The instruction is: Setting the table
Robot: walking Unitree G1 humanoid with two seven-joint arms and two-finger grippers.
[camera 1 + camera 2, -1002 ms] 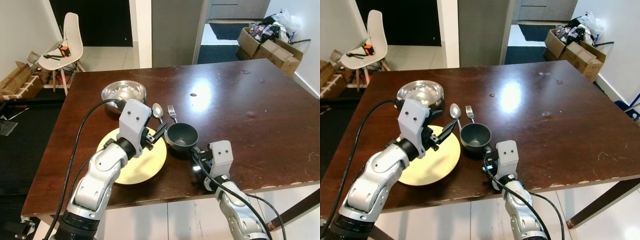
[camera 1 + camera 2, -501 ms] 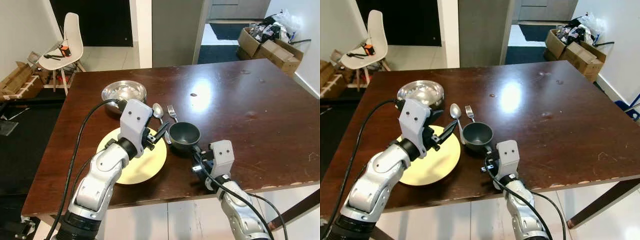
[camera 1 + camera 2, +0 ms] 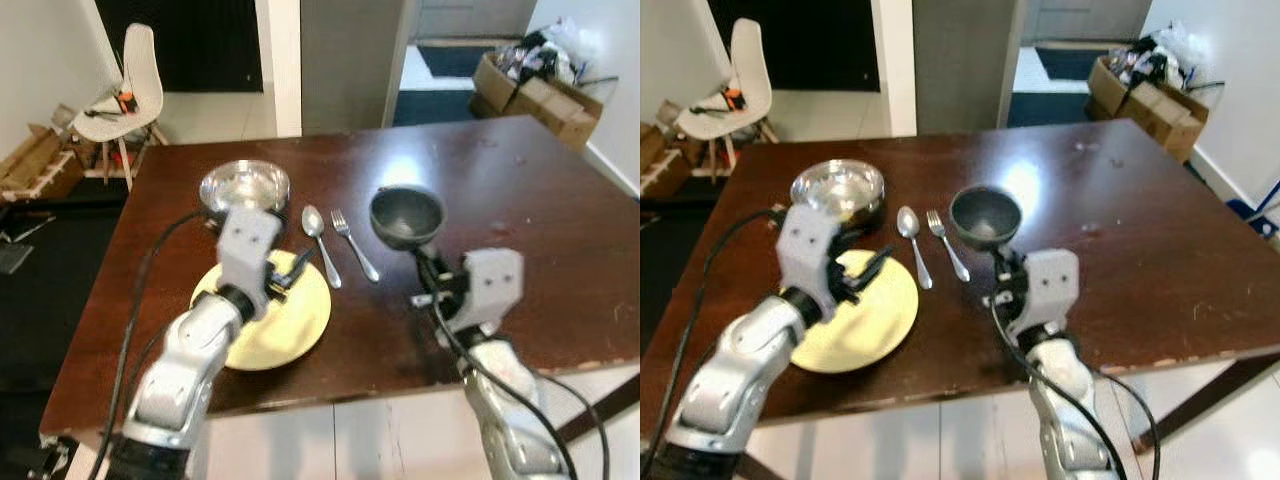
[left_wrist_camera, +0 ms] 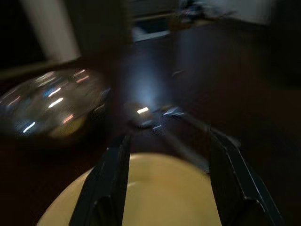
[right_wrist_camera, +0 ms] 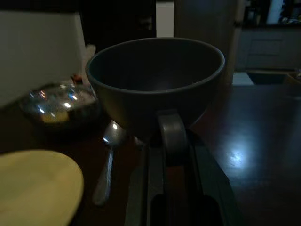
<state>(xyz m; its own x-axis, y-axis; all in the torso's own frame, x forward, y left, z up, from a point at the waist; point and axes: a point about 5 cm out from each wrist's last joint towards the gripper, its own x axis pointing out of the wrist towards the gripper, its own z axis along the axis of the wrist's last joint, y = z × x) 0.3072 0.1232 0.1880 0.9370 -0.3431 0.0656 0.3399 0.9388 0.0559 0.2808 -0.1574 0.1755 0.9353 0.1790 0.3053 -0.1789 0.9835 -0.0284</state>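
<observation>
Dark wooden table [image 3: 560, 210]: the right gripper [image 3: 424, 262] grips the small dark-grey handled bowl [image 3: 406, 214] aloft, right of the fork [image 3: 354, 244], next needing setting-down, while the left gripper [image 3: 285, 277] hovers spread over the round yellow plate [image 3: 300, 320].

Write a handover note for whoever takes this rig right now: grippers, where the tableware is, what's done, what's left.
Right gripper: shut on the handle of the dark grey cup, held lifted above the dark wooden table.
Left gripper: open, empty, hovering over the round yellow plate.
Metal spoon and metal fork lie side by side just right of the plate; the shiny steel bowl sits behind it.
Done: cup picked up.
Left: set the cup down at its place, probably near the cutlery.
</observation>
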